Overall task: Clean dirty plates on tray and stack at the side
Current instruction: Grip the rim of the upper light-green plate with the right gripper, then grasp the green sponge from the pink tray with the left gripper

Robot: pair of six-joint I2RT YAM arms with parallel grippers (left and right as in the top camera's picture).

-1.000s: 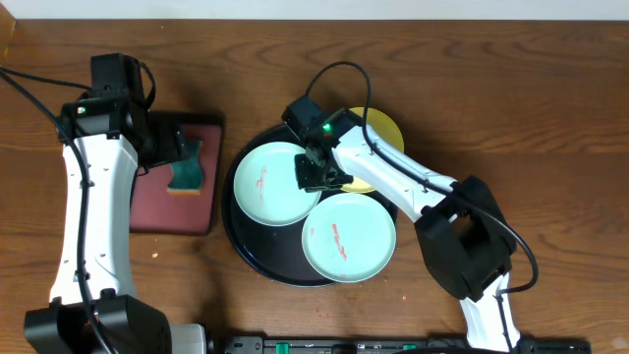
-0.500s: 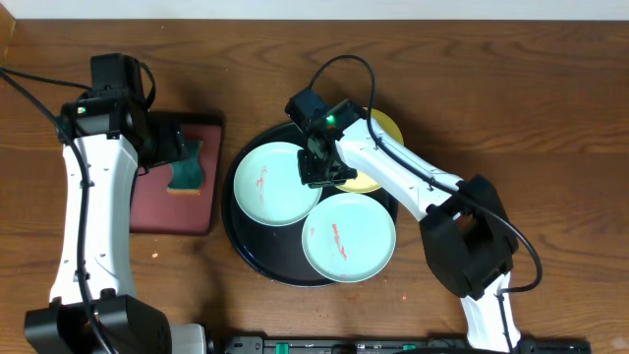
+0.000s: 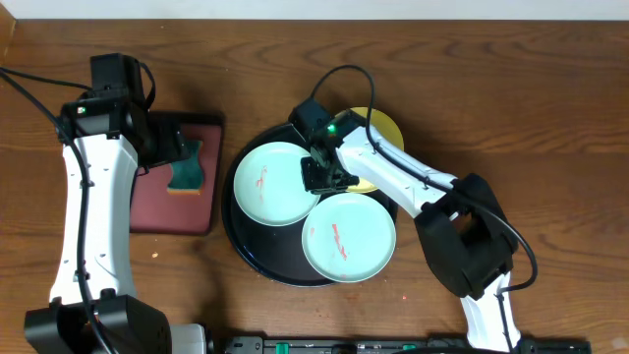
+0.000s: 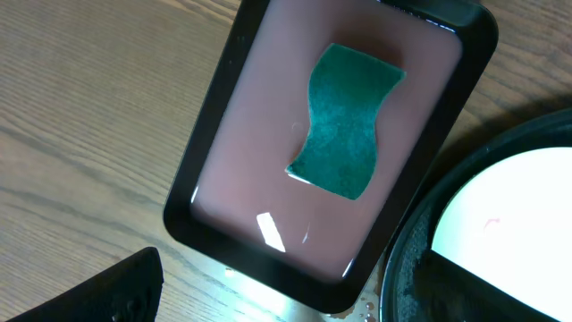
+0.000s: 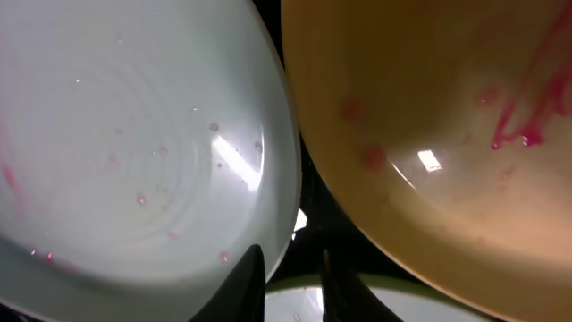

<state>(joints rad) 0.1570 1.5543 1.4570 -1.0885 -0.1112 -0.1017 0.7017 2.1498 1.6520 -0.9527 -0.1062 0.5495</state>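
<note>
Three dirty plates lie on the round black tray [image 3: 244, 248]. A mint green one [image 3: 267, 184] is at the left, another mint one [image 3: 349, 238] at the front, and a yellow one [image 3: 387, 131] at the back, partly under my right arm. All carry reddish smears. My right gripper [image 3: 325, 177] is down between them, at the left mint plate's right rim. In the right wrist view its fingers [image 5: 293, 273] stand close together astride that rim. One finger is over the mint plate [image 5: 134, 134]. The other is in the dark gap beside the yellow plate [image 5: 429, 134]. My left gripper [image 4: 304, 300] hangs wide open.
A small reddish-brown rectangular tray [image 3: 162, 214] sits left of the black tray, with a green sponge [image 3: 185, 169] on it. The left wrist view looks down on that sponge [image 4: 350, 121] and tray [image 4: 246, 179]. Bare wooden table [image 3: 550, 118] lies right of the plates.
My right gripper has shifted a little along the left mint plate's rim and its fingers have drawn slightly closer. The plates, the sponge and the left arm have not moved.
</note>
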